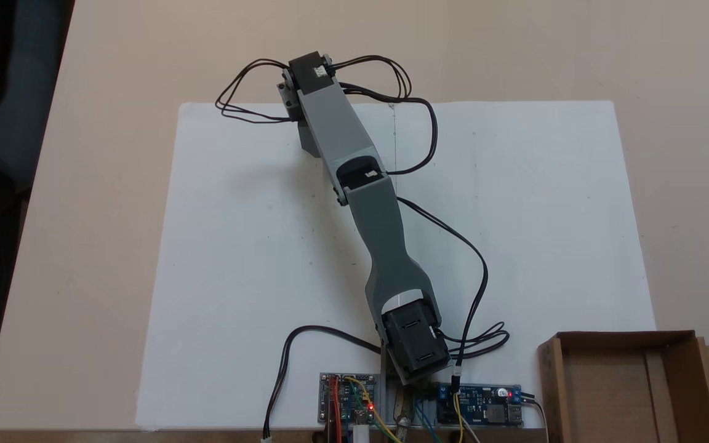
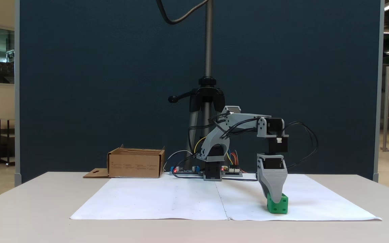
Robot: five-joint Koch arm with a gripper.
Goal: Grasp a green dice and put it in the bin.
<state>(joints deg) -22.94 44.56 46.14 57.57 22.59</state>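
In a fixed view from the table's side, the gripper [image 2: 275, 201] is pointing down at a slant over the green dice [image 2: 278, 204], which is sitting on the white paper [image 2: 167, 199] at the right. The jaws are lying one behind the other, so I cannot tell whether they are gripping it. The bin [image 2: 136, 164] is standing far left, well apart.

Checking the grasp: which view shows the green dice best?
The side-on fixed view: the green dice sits on the white paper under the hand. From above, the arm covers it.
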